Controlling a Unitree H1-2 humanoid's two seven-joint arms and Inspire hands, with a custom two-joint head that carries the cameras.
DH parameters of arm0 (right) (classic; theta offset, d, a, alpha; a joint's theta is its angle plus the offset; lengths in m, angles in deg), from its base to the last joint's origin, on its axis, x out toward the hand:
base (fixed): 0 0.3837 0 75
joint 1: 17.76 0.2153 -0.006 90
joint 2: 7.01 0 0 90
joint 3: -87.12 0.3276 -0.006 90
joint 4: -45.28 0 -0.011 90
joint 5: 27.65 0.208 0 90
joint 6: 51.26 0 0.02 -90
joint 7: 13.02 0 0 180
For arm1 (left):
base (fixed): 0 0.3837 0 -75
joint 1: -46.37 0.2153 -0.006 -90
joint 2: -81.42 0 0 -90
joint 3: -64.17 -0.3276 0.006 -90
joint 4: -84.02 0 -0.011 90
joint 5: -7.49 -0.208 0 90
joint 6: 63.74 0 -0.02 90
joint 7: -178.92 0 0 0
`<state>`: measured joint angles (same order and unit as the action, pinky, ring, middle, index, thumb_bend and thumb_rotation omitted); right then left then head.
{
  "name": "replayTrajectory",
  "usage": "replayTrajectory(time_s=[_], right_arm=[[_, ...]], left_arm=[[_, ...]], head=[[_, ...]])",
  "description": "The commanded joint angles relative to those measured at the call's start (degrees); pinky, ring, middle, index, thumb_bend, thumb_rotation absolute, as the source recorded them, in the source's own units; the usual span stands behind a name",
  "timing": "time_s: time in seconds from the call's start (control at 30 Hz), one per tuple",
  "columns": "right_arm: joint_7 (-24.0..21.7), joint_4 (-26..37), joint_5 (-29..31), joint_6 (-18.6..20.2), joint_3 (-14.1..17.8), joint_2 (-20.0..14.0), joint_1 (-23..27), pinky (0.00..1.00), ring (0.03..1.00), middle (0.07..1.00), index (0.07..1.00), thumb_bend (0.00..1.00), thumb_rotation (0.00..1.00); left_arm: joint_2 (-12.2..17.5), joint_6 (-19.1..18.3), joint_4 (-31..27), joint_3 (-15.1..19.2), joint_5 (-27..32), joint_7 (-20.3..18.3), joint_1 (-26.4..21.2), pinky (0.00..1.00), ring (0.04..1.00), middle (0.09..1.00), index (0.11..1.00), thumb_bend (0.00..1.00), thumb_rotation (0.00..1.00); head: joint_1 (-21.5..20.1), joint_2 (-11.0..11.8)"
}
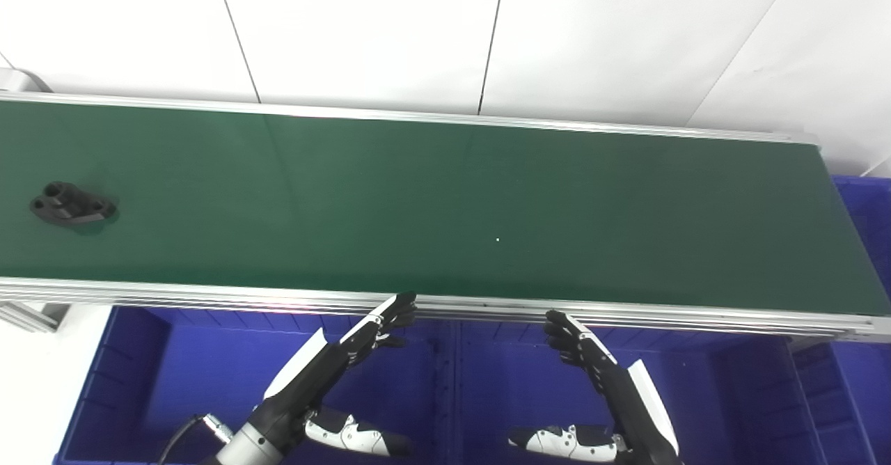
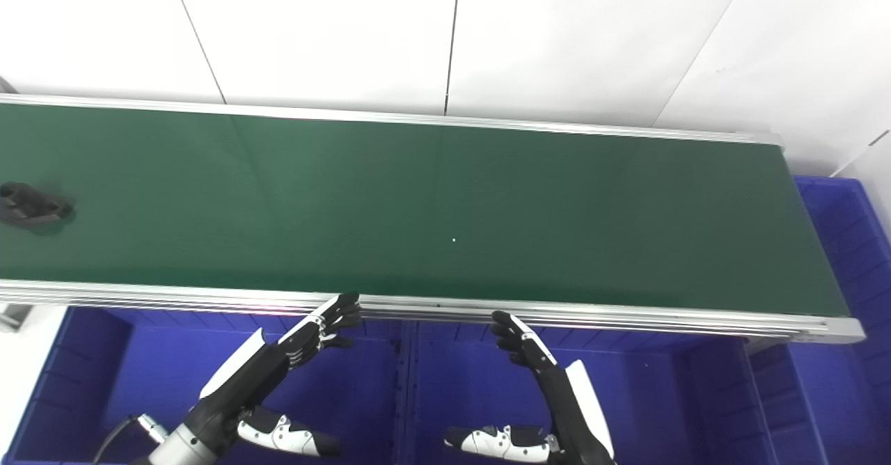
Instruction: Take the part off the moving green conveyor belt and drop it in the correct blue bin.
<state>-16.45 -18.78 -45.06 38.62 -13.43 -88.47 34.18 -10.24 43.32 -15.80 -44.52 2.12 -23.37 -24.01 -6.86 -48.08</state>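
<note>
A small black part (image 1: 71, 204) with round holes lies on the green conveyor belt (image 1: 445, 207) at its far left; it also shows at the left edge of the right eye view (image 2: 28, 205). My left hand (image 1: 348, 350) is open and empty, held over the left blue bin (image 1: 174, 374) just below the belt's near rail. My right hand (image 1: 598, 367) is open and empty over the middle blue bin (image 1: 529, 381). Both hands are far from the part.
The belt's metal rail (image 1: 487, 308) runs along the near side, above the bins. Another blue bin (image 1: 866, 221) stands at the belt's right end. White wall panels stand behind the belt.
</note>
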Motion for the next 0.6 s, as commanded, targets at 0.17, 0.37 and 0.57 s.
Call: replayTrajectory(time_s=[0.17,0.37,0.57], right_arm=[[0.78,1.38,1.05,-3.98,0.17,-0.32,-0.87,0.85,0.853,0.860,0.889,0.86,0.18],[1.06,1.35,1.31,-4.22,0.14,0.00,-1.01,0.86,0.857,0.858,0.889,0.87,0.18],[1.68,1.52,0.13,-4.08,-0.31,0.14,-1.04,0.84,0.846,0.854,0.888,0.87,0.21]], left_arm=[[-0.61,2.07,0.23,-0.35,-1.01,1.51,-0.14,0.76,0.875,0.941,0.964,0.75,0.35],[-0.40,2.64,0.66,-0.49,-1.83,2.00,-0.46,0.77,0.873,0.933,0.960,0.75,0.35],[-0.07,1.91,0.68,-0.30,-1.01,1.67,-0.51,0.80,0.901,0.946,0.960,0.75,0.34]], head=[[-0.14,0.03],[-0.55,-0.15],[-0.96,-0.06]])
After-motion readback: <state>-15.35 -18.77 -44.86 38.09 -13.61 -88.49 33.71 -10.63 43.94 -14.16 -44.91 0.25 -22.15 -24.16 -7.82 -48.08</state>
